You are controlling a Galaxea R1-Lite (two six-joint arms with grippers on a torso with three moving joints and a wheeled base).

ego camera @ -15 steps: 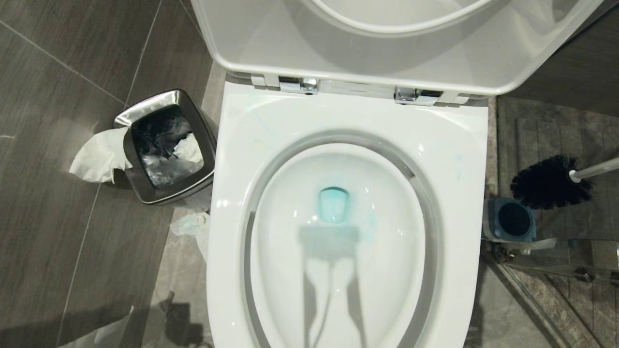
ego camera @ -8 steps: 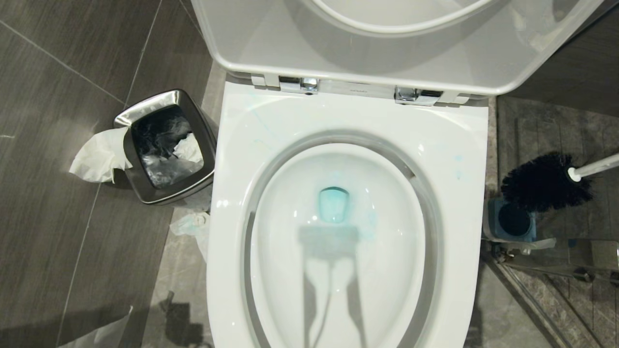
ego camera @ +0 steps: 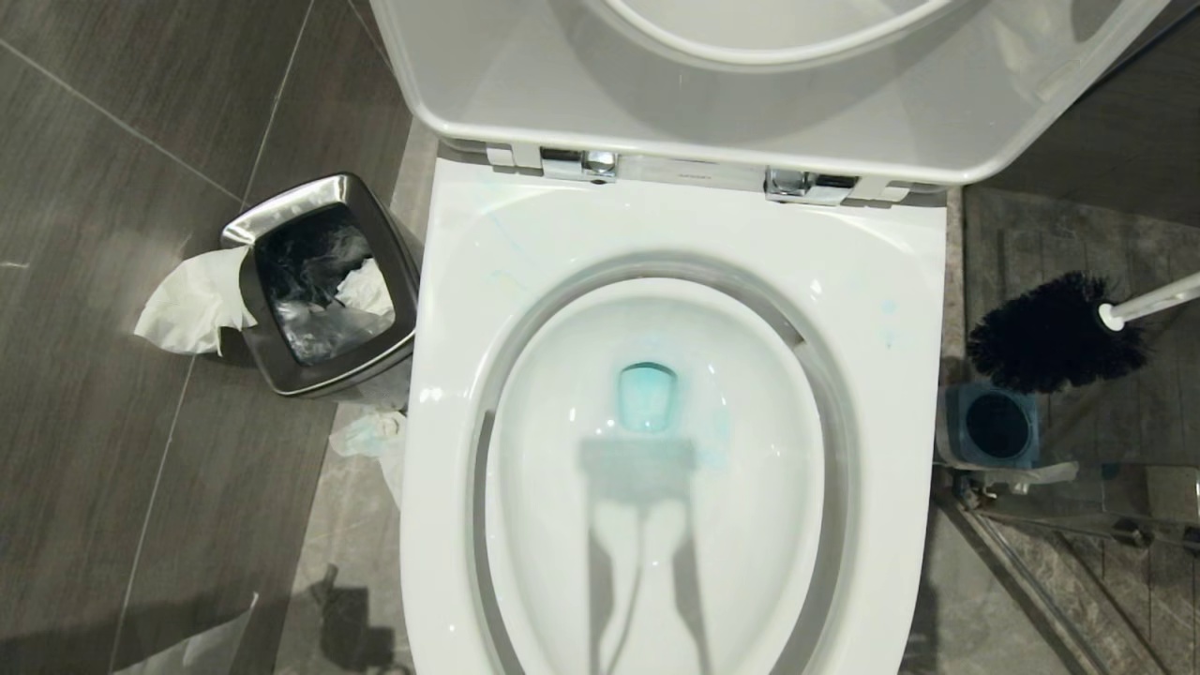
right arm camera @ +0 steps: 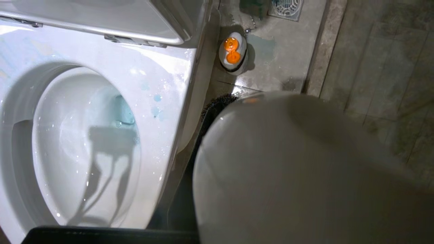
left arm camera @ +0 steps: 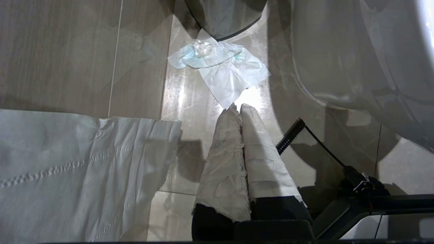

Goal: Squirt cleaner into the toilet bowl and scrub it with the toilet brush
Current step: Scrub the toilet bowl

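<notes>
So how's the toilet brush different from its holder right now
The toilet brush hangs in the air, tilted, its white handle running off the picture's right edge; the holder sits on the floor beside the toilet bowl. The brush ends in a bushy black bristle head; the holder is squat and square, blue-topped, with an empty round dark opening. Both are right of the bowl, the brush head just above the holder.

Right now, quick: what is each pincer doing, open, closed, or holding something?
Left pincer: closed, holding nothing.
Right pincer: out of clear sight, but apparently closed on the long white-handled, black-bristled toilet brush, which hangs in the air.
</notes>
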